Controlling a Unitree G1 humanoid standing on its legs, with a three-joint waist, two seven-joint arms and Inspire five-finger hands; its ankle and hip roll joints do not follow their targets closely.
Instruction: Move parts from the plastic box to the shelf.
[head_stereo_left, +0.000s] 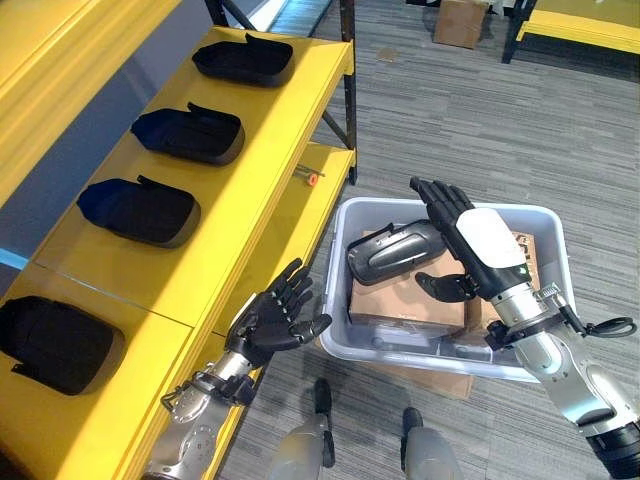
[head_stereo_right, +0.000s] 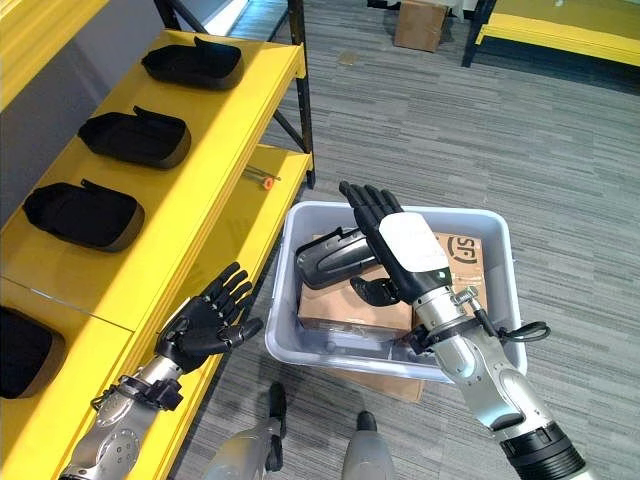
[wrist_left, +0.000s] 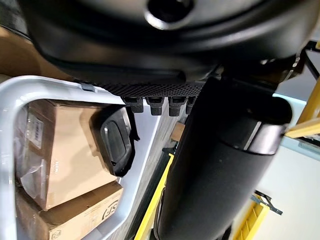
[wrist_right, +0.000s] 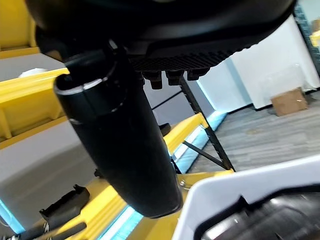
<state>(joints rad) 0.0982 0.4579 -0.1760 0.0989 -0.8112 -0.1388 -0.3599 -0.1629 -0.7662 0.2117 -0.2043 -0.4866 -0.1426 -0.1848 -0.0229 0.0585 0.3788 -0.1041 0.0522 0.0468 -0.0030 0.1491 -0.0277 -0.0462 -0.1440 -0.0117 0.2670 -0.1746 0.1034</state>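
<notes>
The plastic box (head_stereo_left: 545, 225) is standing on a cardboard box just beside the yellow shelf (head_stereo_left: 270, 150). Inside it, cardboard cartons (head_stereo_left: 400, 300) are lying flat, and one dark moulded part (head_stereo_left: 392, 252) is resting on top of them, toward the shelf side of the box.

The right hand (head_stereo_left: 468, 240) is hanging over the box with its fingers straight and spread, palm toward the part and just beside it; the thumb is jutting out below the part (whether the palm is actually touching the part cannot be told). The hand is released and is grasping nothing.

The left hand (head_stereo_left: 272, 318) is hanging between the front edge of the shelf and the near wall of the box, fingers relaxed and fanned toward the box, holding nothing. In the left wrist view the part (wrist_left: 116, 145) is showing past that hand, lying on a carton inside the box's pale rim (wrist_left: 30, 85).

Four more dark parts are lying in a row along the shelf: the farthest part (head_stereo_left: 243, 58), the second part (head_stereo_left: 188, 133), the third part (head_stereo_left: 138, 210) and the nearest part (head_stereo_left: 55, 345), each well apart from the next. A small orange item (head_stereo_left: 312, 179) is lying on the shelf's lower level. A cardboard box (head_stereo_left: 460, 22) is standing on the floor far behind.
</notes>
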